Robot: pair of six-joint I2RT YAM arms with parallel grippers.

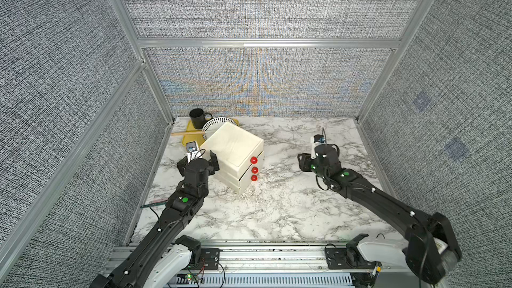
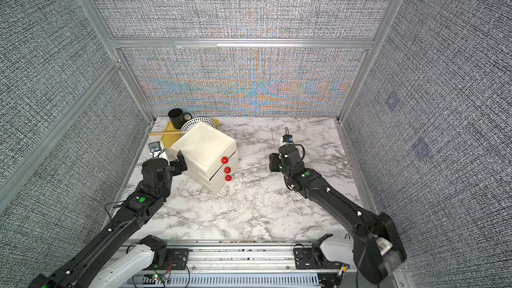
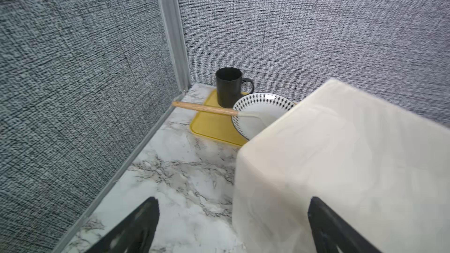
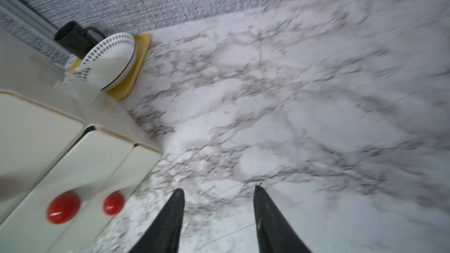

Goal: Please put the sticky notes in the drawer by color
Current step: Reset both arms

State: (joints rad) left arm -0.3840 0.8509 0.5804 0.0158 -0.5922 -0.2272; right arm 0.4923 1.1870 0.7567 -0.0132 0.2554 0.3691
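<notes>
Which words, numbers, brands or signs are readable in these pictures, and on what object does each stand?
No text can be read.
White label on the right arm: too small to read.
Drawer cabinet, black mug, patterned plate, yellow tray: no text.

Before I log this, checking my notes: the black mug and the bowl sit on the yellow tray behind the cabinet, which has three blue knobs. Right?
Not quite. The knobs are red, not blue, as both top views show. The rest holds: the mug and bowl sit on the tray behind the cabinet.
</notes>
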